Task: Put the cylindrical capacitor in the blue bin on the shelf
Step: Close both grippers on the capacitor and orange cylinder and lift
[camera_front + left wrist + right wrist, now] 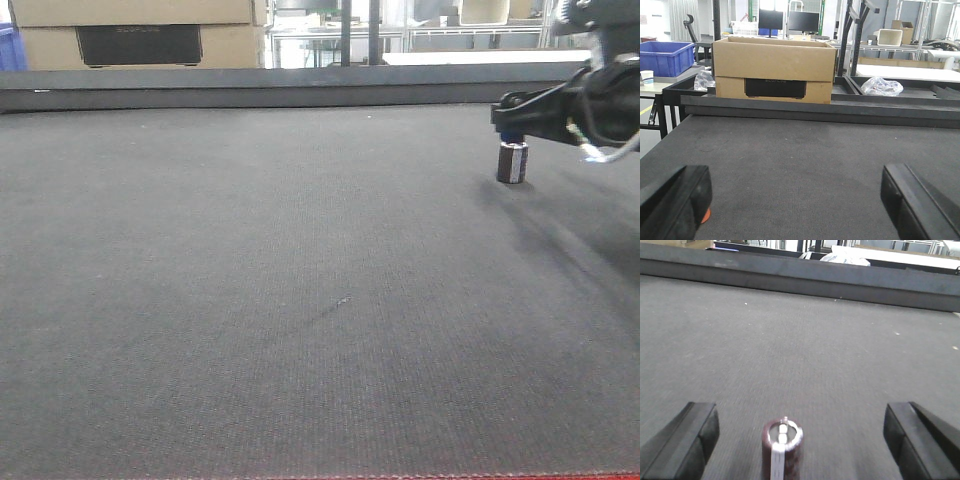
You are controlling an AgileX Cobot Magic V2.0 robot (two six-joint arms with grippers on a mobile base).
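The cylindrical capacitor (512, 163) stands upright on the dark mat at the right. It has a dark brown sleeve, a pale stripe and a silvery top. My right gripper (512, 118) hovers just above it. In the right wrist view the capacitor (782, 447) sits between the wide-apart black fingers (687, 440), a little left of centre and touching neither; the right gripper (800, 445) is open. My left gripper (797, 205) is open over the mat with nothing between its fingers. The shelf and its blue bin are at the far left.
A raised dark ledge (280, 88) bounds the mat's far edge. Behind it stand a cardboard box (772, 67) and a crumpled plastic bag (882, 86). The large blue bin (665, 56) rests on the shelf at the far left.
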